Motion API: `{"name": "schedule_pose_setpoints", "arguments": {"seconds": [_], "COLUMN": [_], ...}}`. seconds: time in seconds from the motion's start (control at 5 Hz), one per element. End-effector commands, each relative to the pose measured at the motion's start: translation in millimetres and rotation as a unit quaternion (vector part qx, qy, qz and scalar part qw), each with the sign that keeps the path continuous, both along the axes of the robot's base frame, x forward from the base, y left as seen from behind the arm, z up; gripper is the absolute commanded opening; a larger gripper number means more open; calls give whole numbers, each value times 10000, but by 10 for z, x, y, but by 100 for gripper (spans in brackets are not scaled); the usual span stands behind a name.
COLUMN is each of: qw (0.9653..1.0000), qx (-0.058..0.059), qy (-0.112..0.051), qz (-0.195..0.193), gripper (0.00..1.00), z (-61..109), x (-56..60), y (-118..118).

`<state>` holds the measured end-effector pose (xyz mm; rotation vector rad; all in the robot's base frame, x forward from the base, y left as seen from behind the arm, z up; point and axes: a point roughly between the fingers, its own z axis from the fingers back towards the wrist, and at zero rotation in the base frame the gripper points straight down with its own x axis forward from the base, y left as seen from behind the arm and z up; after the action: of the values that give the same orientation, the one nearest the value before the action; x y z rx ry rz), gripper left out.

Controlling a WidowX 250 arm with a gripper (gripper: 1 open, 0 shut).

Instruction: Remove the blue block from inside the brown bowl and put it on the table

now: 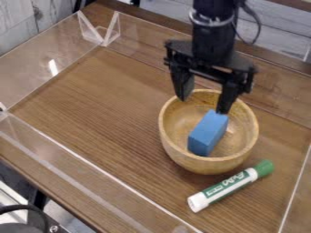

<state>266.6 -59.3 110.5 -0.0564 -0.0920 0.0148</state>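
Camera view gives me the gripper (208, 94) spread wide over the brown bowl (209, 134), the blue block (208, 133) inside; clear walls (49, 64) edge the table (97, 100), marker (231, 186) just beside.

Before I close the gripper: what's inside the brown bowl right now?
Only the blue block, leaning inside the brown bowl. The open gripper above hides part of the far rim.

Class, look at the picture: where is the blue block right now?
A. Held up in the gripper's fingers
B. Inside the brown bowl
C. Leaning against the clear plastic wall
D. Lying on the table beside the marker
B: the blue block lies inside the brown bowl, with the open gripper above it.
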Motion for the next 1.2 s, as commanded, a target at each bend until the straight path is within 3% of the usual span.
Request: {"name": "schedule_pose_setpoints", "arguments": {"seconds": [0.0,0.6,1.0], "qw": [9999,9998,9998], "qx": [-27,-14,31], "qy": [-164,-190,-195], "qz": [-12,53,88], "gripper": [100,100,100], "z": [-34,-401,-537], "x": [35,30,46], "y": [-57,-134,-157]}}
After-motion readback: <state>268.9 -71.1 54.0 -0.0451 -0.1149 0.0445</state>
